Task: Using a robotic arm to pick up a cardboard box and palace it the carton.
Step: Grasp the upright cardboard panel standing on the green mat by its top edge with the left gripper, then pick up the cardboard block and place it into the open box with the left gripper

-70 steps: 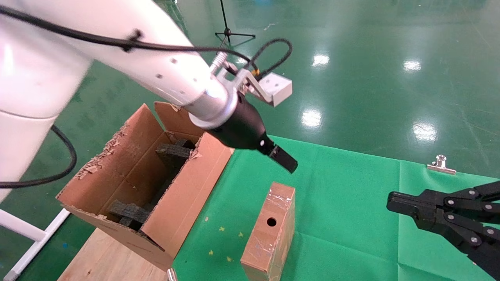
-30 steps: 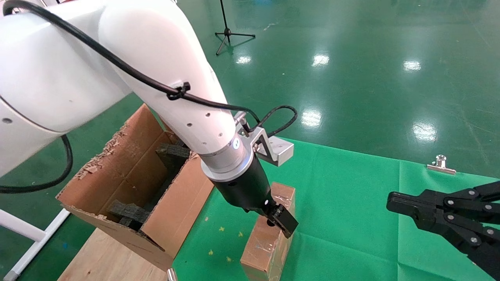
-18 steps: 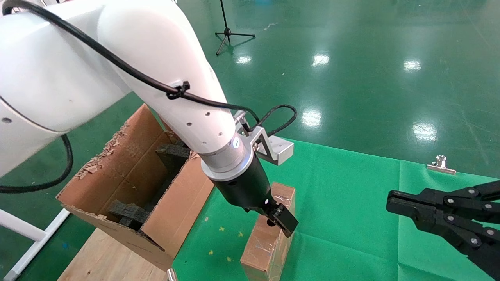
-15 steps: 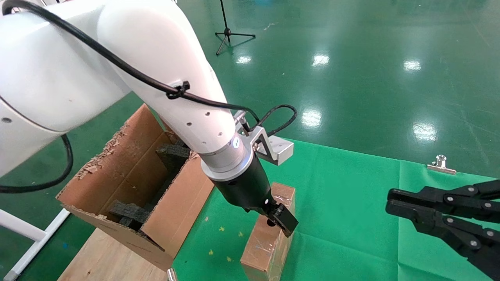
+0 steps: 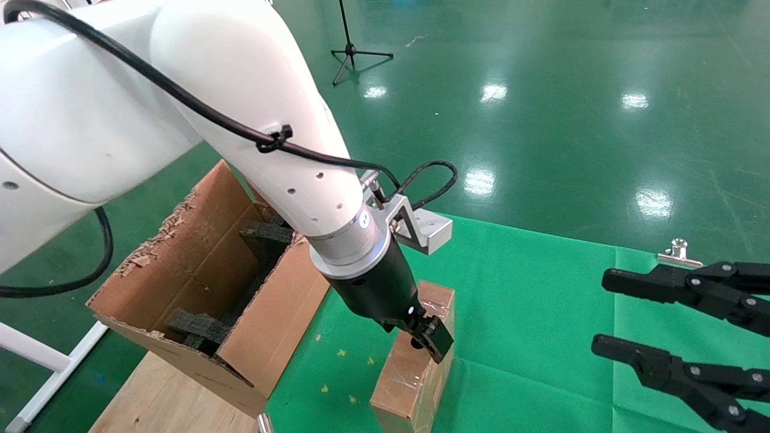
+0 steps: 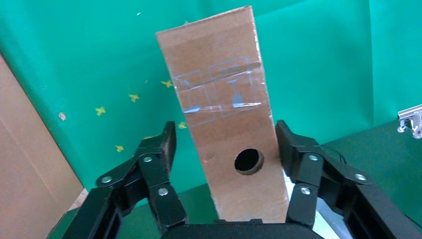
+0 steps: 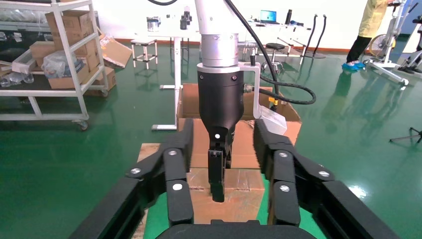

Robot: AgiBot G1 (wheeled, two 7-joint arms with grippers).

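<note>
Left gripper straddles the cardboard box, fingers wide, not yet touching. In the head view the box stands on the green desk at 3 o'clock of the carton. Likely risk: uneven closure tips the narrow box, or glossy tape slips. The right gripper hangs spread at 3 o'clock, well apart.

head high, wrists close, sharing cardboard box
</note>
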